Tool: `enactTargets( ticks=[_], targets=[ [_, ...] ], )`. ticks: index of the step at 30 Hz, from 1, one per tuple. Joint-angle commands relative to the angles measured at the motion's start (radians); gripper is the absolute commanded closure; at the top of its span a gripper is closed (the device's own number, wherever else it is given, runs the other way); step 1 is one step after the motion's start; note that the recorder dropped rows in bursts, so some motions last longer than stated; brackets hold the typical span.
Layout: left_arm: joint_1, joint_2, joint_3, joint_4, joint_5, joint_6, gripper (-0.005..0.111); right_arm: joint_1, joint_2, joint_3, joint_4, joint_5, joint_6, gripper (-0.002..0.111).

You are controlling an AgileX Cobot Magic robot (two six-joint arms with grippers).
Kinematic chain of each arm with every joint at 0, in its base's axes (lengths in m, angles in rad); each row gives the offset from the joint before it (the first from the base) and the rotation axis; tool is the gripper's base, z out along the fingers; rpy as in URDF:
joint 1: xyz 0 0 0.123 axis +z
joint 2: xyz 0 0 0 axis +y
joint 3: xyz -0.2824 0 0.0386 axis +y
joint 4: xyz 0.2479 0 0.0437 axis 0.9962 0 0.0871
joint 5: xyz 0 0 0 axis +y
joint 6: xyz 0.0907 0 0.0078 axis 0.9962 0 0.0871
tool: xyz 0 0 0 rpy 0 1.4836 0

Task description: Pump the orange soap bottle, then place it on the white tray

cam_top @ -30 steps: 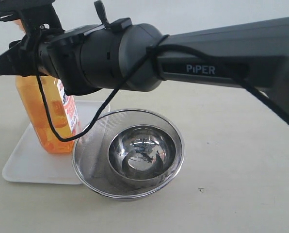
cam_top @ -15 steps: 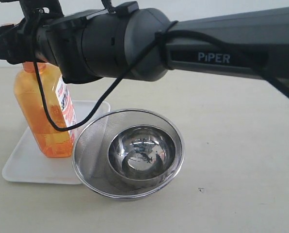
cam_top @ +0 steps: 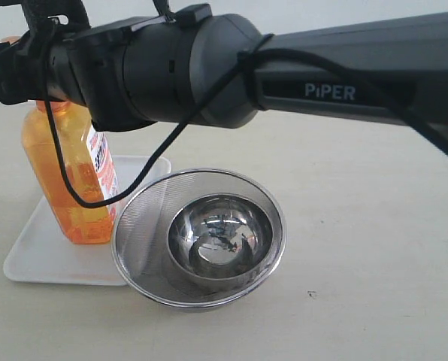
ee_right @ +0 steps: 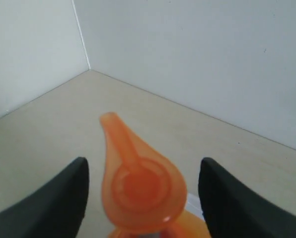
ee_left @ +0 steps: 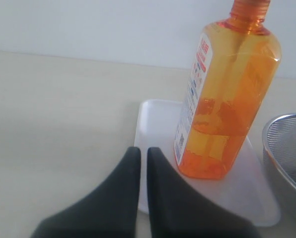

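**Right wrist view: pincer spread wide around the pump**

So the right pincer (ee_right: 143,163) is released. Its fingers (ee_right: 58,203) stand well clear on either side of the pump head (ee_right: 138,188) and touch nothing. That puts the orange soap bottle (ee_left: 227,99) straight under that pincer, standing on its own.

The left pincer (ee_left: 139,148) is clenched down to a thin slit with nothing in it, pointing across the worktop (ee_left: 53,109). Just ahead of its tips is the near rim of the white tray (ee_left: 155,114), and the bottle stands upright on the tray a bit further out. Beyond the bottle, off to one side, is a steel mesh strainer (ee_left: 287,148) with a smaller shiny bowl (cam_top: 220,233) nested inside.
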Motion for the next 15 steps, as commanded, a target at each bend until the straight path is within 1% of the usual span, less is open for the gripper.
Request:
enactTargets(
  ticks=[1, 4, 8, 15],
  targets=[
    [0.003, -0.001, 0.003, -0.011, -0.002, -0.006, 0.102, 0.004, -0.012, -0.004, 0.026, -0.02, -0.022, 0.037],
    [0.003, -0.001, 0.003, -0.011, -0.002, -0.006, 0.102, 0.004, -0.012, -0.004, 0.062, -0.044, -0.034, 0.032],
    [0.003, -0.001, 0.003, -0.011, -0.002, -0.006, 0.102, 0.015, -0.032, -0.004, 0.068, -0.019, -0.053, 0.033],
    [0.003, -0.001, 0.003, -0.011, -0.002, -0.006, 0.102, 0.066, -0.124, -0.004, 0.068, -0.099, -0.149, 0.033]
  ],
)
